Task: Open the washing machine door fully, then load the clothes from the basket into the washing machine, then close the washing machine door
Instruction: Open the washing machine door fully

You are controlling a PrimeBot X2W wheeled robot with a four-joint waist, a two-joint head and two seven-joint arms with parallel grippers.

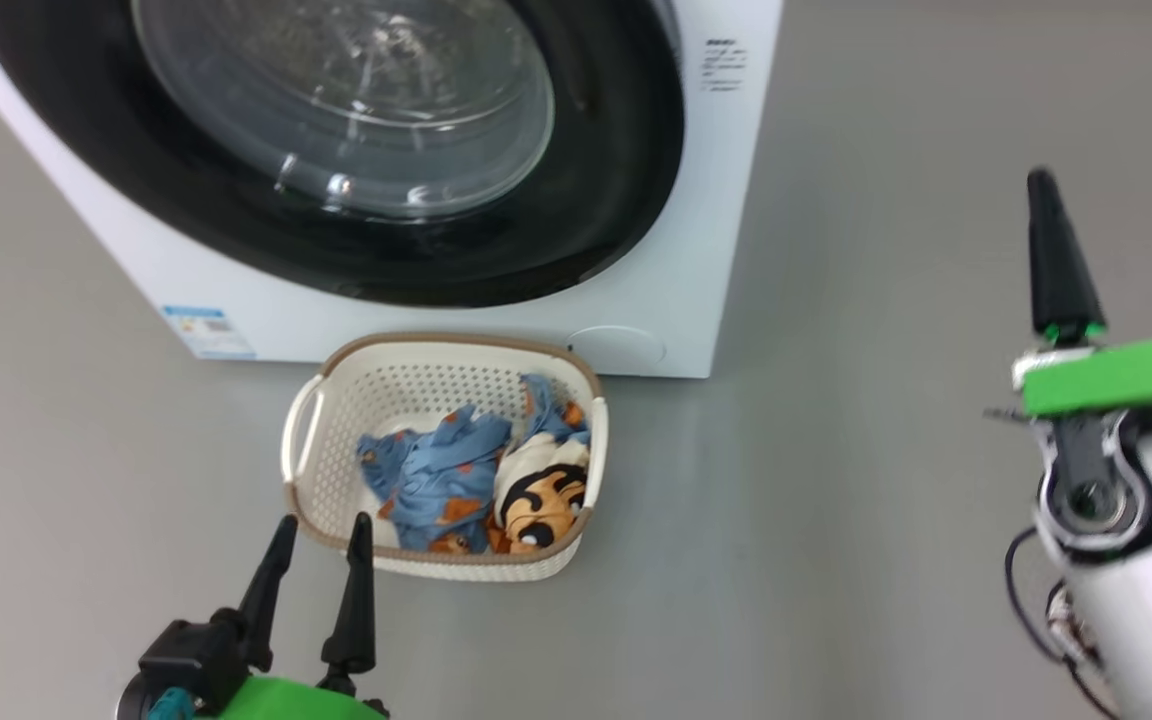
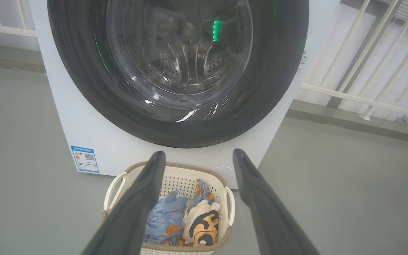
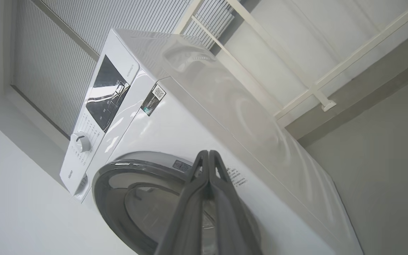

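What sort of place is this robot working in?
Likely a home laundry spot, perhaps a balcony or utility area: a white front-loading washing machine on a grey floor, a basket of clothes before it, and a pale railing behind.

Home laundry corner, perhaps a balcony or utility space. A white front-loading washing machine (image 1: 706, 250) with a control dial (image 3: 80, 142) stands on a plain grey floor (image 1: 886, 500), with a basket (image 1: 456, 343) of small clothes (image 1: 441, 480) just in front. White railing (image 2: 361, 101) and ribbed panelling (image 3: 48, 63) stand behind.
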